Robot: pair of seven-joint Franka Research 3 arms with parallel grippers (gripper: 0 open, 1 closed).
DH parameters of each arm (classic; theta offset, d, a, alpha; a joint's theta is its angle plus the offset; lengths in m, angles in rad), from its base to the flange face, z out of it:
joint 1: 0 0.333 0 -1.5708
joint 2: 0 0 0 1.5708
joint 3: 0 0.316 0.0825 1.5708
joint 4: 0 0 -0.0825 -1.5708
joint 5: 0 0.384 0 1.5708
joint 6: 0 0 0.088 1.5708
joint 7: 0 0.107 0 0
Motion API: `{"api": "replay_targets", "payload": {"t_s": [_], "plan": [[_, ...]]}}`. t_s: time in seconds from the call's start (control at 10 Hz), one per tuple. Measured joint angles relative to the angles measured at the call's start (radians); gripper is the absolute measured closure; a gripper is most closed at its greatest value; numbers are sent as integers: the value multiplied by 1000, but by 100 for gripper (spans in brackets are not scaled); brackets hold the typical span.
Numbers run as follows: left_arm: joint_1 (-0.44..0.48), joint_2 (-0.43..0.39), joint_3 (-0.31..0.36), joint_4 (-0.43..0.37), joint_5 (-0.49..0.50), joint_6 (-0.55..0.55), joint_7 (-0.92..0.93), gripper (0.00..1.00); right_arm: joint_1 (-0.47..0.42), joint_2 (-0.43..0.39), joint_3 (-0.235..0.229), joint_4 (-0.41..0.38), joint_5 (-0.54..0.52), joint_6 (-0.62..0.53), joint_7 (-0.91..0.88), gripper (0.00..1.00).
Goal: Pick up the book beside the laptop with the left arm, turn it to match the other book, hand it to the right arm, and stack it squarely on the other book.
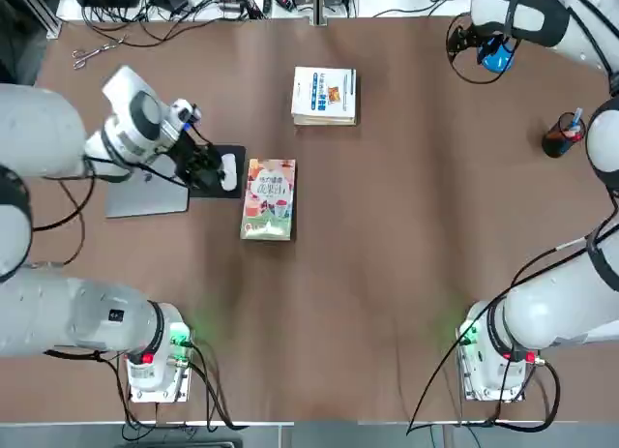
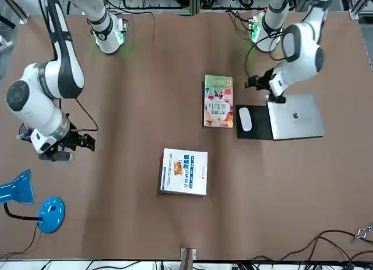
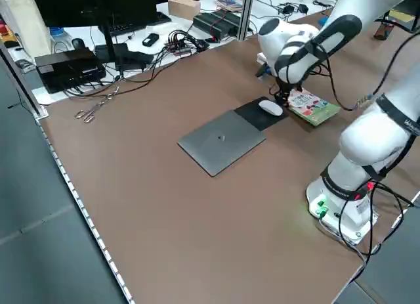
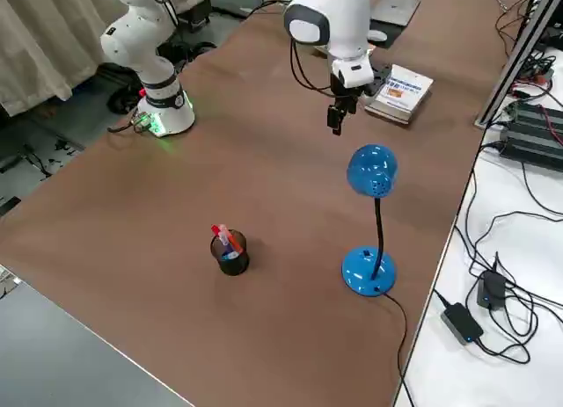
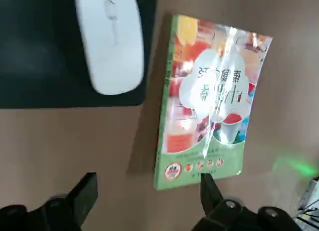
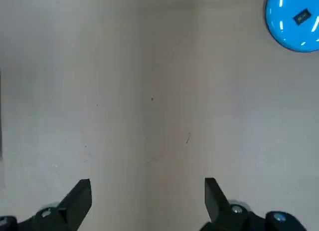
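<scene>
Arms bent: left (image 2: 300, 57) near mouse pad (image 2: 262, 123), right (image 2: 49, 101) near lamp (image 2: 51, 214).

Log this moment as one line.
left gripper: open, above table near mouse pad | green-bordered illustrated paperback: flat, ungrasped | right gripper: open, idle

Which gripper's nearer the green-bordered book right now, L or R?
Left. The left gripper is above the mouse pad, just left of the book. The right gripper is well off to the book's right, near the blue lamp.
</scene>
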Motion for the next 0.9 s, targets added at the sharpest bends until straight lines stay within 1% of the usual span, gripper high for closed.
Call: {"api": "replay_targets", "payload": {"t_s": [0.1, 0.2, 0.3, 0.4, 0.6, 0.9], "plan": [[-9, 60, -41, 0, -119, 43, 97, 8, 2, 2, 0, -1, 0, 0, 0, 0], [-12, 110, -48, 1, -222, 60, 209, 8, 2, 4, 0, -1, 0, 0, 0, 0], [-9, 148, -45, 1, -280, 64, 288, 8, 2, 7, 0, -1, 0, 0, 0, 0], [-5, 174, -44, 2, -296, 64, 314, 8, 2, 10, 0, -1, 0, 1, 0, 0], [-5, 200, -54, 4, -341, 63, 330, 8, 3, 11, 0, -1, 0, 1, 0, 0], [-6, 212, -121, -4, -418, 63, 344, 8, 6, 11, 0, -1, 0, 7, 0, 0]]}}
